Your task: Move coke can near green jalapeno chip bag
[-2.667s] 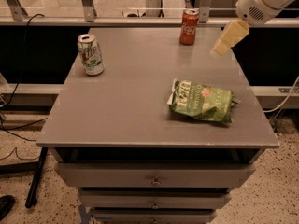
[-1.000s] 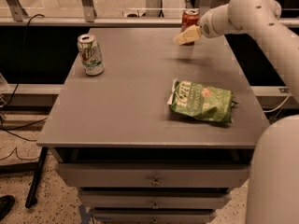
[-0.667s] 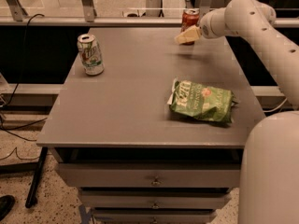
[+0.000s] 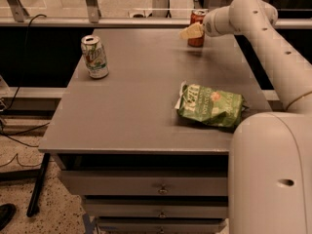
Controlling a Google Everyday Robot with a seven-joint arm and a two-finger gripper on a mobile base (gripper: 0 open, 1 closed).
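The coke can (image 4: 197,17), red-brown with a silver top, stands upright at the far right of the grey table (image 4: 131,106). My gripper (image 4: 192,31) is right in front of the can at its mid height and covers part of it. The green jalapeno chip bag (image 4: 210,105) lies flat near the table's right front edge, well in front of the can.
A white-and-green soda can (image 4: 94,56) stands upright at the table's left side. My white arm (image 4: 273,48) reaches over the right edge, and its bulky base (image 4: 270,174) fills the lower right. Drawers (image 4: 146,189) sit under the tabletop. A rail runs behind the table.
The arm has swung in from the upper right to the coke can and now sits against its front. The cans and the bag have not moved.
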